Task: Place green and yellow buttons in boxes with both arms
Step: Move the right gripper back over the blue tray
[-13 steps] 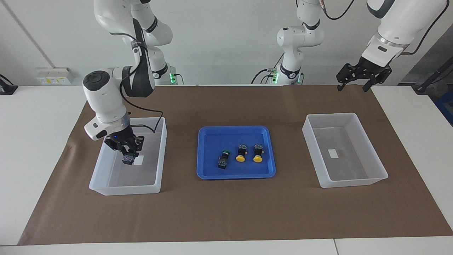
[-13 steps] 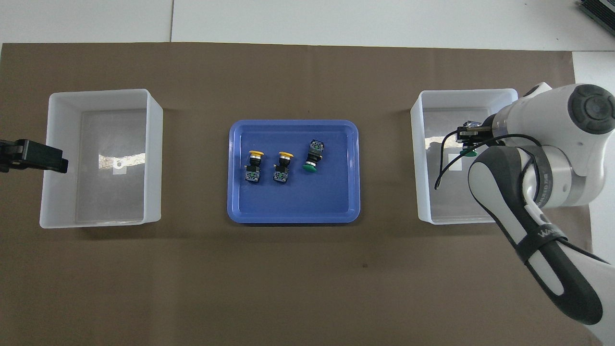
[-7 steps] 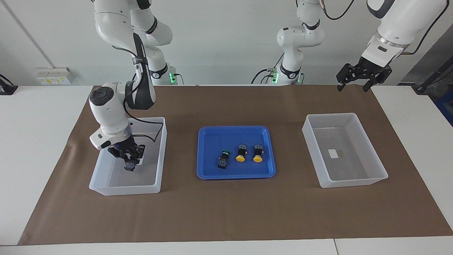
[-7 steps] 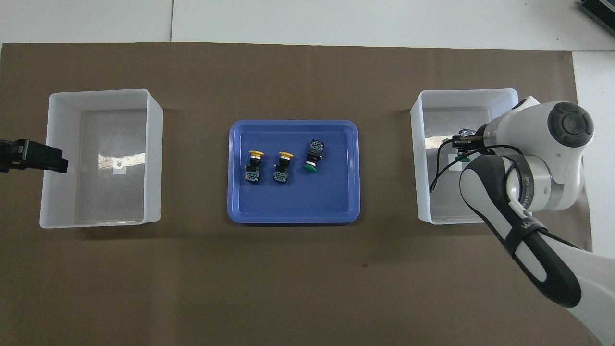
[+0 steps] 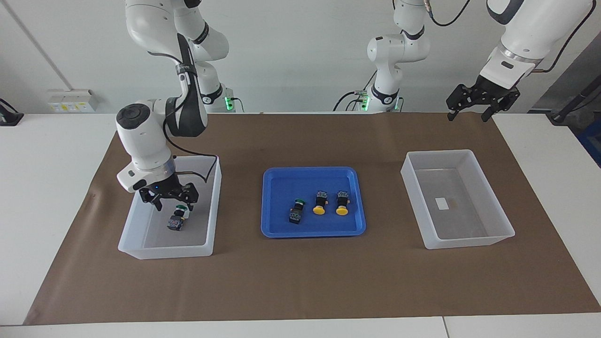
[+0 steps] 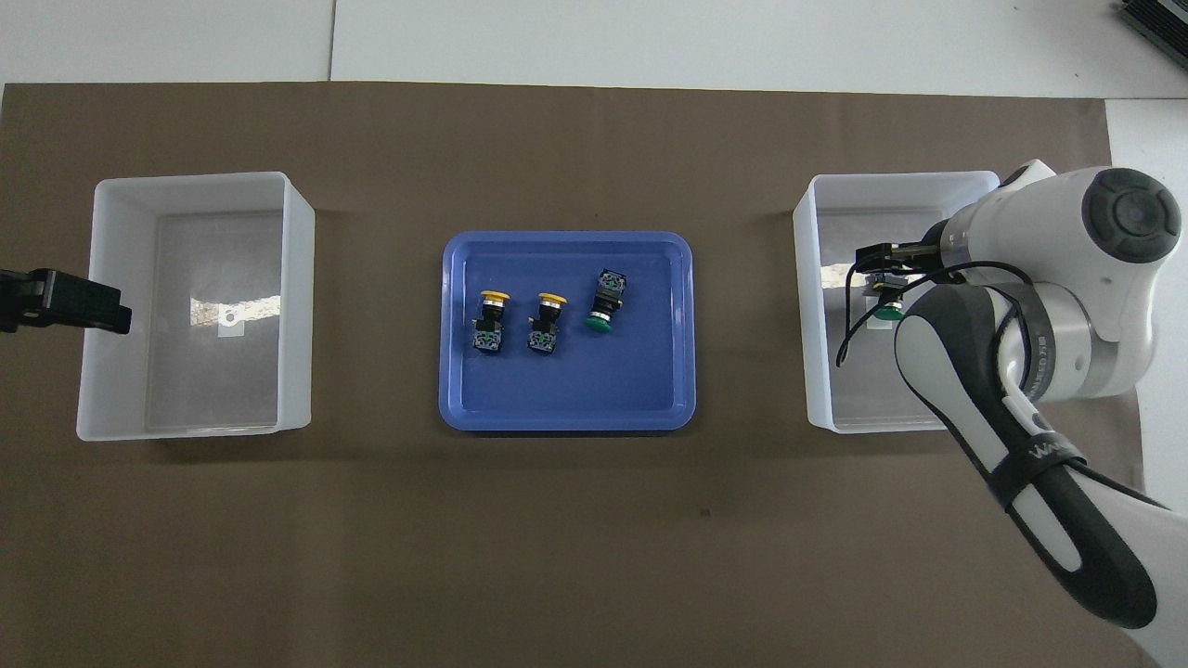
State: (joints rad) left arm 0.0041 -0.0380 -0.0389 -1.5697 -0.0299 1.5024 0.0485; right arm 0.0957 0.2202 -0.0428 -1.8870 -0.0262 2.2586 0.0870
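Observation:
My right gripper (image 5: 172, 201) is open inside the box (image 5: 164, 251) at the right arm's end, just above a green button (image 5: 176, 219) that lies loose on the box floor. In the overhead view the same gripper (image 6: 880, 271) is over that button (image 6: 887, 312) in the box (image 6: 809, 362). One green button (image 5: 296, 211) and two yellow buttons (image 5: 319, 204) (image 5: 342, 203) lie in the blue tray (image 5: 313, 232). My left gripper (image 5: 471, 113) waits open, high over the mat's edge, above the empty box (image 5: 469, 241).
The blue tray (image 6: 566, 422) sits mid-table between the boxes, with its green button (image 6: 603, 301) and yellow buttons (image 6: 490, 320) (image 6: 545, 323). The empty box (image 6: 297, 306) has a white label on its floor. A brown mat covers the table.
My right gripper lowered the green button into the box, opened and let it go; the button now lies on the floor. The left arm has not moved.

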